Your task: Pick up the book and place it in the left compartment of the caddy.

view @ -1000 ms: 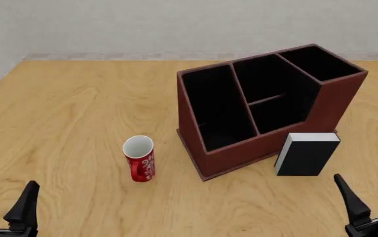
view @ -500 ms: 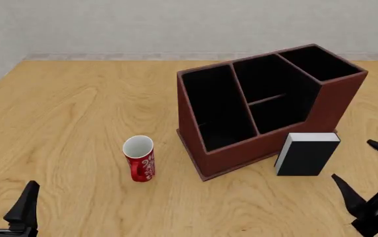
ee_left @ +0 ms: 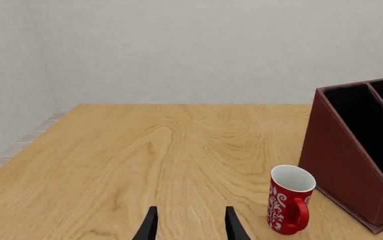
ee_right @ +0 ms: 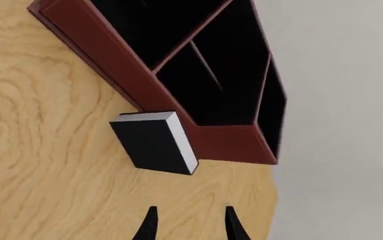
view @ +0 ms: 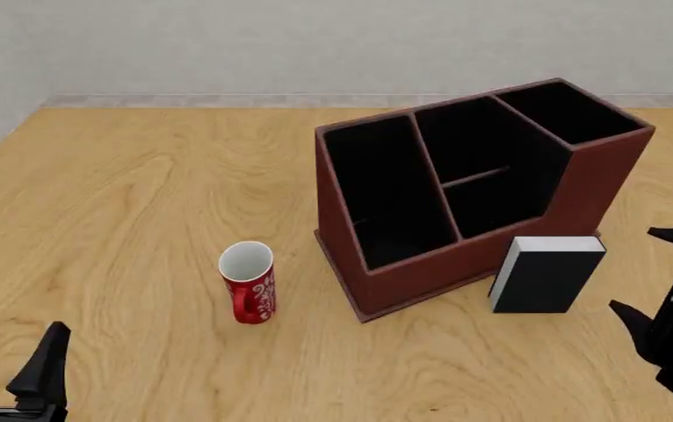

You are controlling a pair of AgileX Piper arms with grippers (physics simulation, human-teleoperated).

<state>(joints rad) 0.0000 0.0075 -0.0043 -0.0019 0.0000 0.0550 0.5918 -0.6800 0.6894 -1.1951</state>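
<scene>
Front view, book (view: 544,280) upright beside caddy (view: 595,189)

Even, bright, diffuse light; faint soft shadows; sharp renders, no glare.

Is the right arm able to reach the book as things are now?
Probably yes. The right end effector is open, just right of the book, which stands upright against the caddy front. Bare table lies between them; nothing blocks the way.

black book (view: 544,281), reddish-brown caddy (view: 595,185), red white-patterned mug (view: 249,283)
</scene>
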